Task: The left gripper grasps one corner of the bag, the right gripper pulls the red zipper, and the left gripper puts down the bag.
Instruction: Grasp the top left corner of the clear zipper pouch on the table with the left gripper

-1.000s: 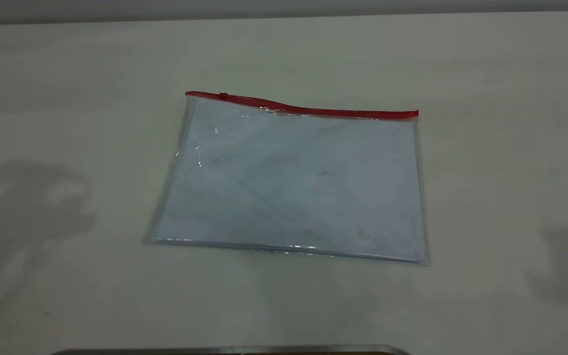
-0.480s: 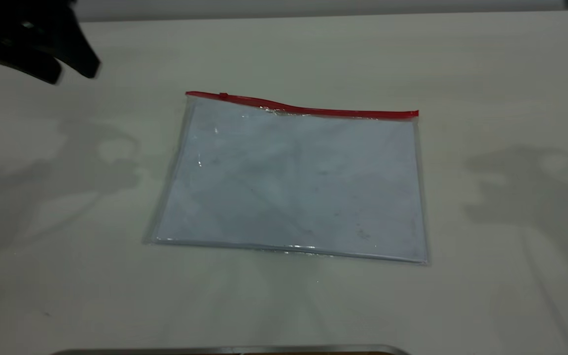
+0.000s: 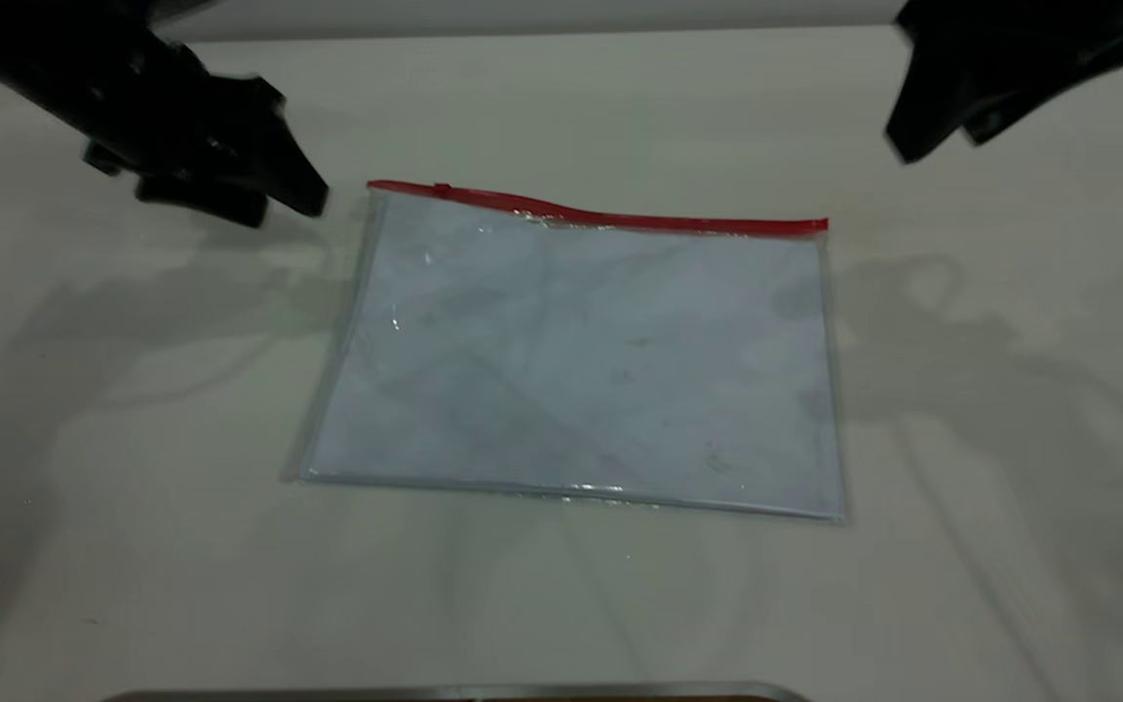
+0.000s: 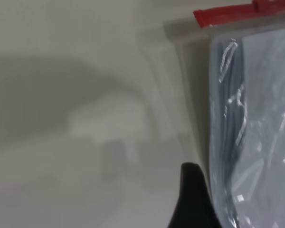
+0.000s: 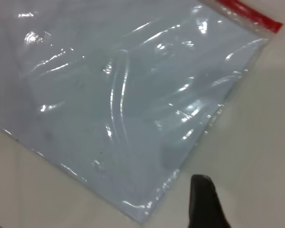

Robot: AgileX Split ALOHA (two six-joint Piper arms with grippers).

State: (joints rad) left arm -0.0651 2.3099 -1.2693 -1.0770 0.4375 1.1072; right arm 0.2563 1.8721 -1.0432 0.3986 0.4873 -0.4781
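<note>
The bag [image 3: 581, 361] lies flat on the table, clear and glossy with a pale bluish inside. The red zipper [image 3: 620, 216] runs along its far edge, with the small slider tab [image 3: 442, 188] near the left end. My left gripper [image 3: 284, 210] hovers open just left of the bag's red corner [image 3: 371, 185]. The left wrist view shows one finger [image 4: 192, 199] beside the bag's side seam, with that corner [image 4: 199, 16] ahead. My right gripper [image 3: 942, 141] is open, above and to the right of the other red corner [image 3: 823, 225]. The right wrist view shows one finger [image 5: 204, 204] off the bag [image 5: 123, 95].
The pale table [image 3: 1010, 487] spreads wide around the bag, crossed by the arms' shadows. A grey metal edge [image 3: 454, 692] runs along the near side. The table's far edge [image 3: 561, 34] is close behind both grippers.
The left gripper has moved right and nearer the bag's left red corner. The right gripper has come into view at the far right. The bag has not moved.
</note>
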